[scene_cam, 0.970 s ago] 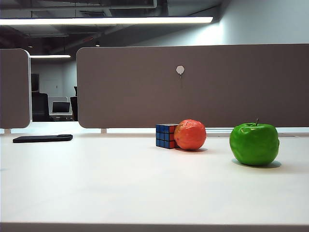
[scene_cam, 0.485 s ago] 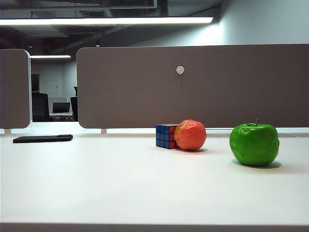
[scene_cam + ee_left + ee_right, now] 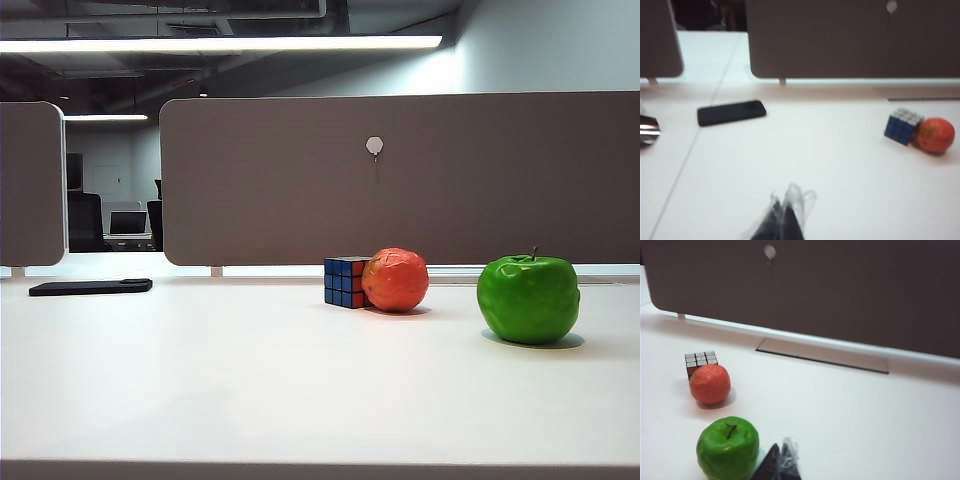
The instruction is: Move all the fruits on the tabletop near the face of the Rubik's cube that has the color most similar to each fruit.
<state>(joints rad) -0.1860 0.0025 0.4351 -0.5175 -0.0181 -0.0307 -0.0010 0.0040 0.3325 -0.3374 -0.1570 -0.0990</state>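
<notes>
Left gripper (image 3: 785, 217) and right gripper (image 3: 782, 462) both pinched together, empty; bumpy orange-red toy fruit (image 3: 395, 279) hugs the small Rubik's cube (image 3: 344, 281), glossy green apple (image 3: 528, 298) well apart, bare white tabletop (image 3: 250, 380) all around.

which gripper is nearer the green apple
Right. The right gripper sits shut high above the table, short of the green apple; the left gripper, also shut, shows no apple in its view.

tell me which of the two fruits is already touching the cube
The orange-red fruit: it sits right against the Rubik's cube. The green apple stands apart, off to the right.

Shut right tool (image 3: 781, 460) in the air, away from green apple (image 3: 728, 447)
</notes>
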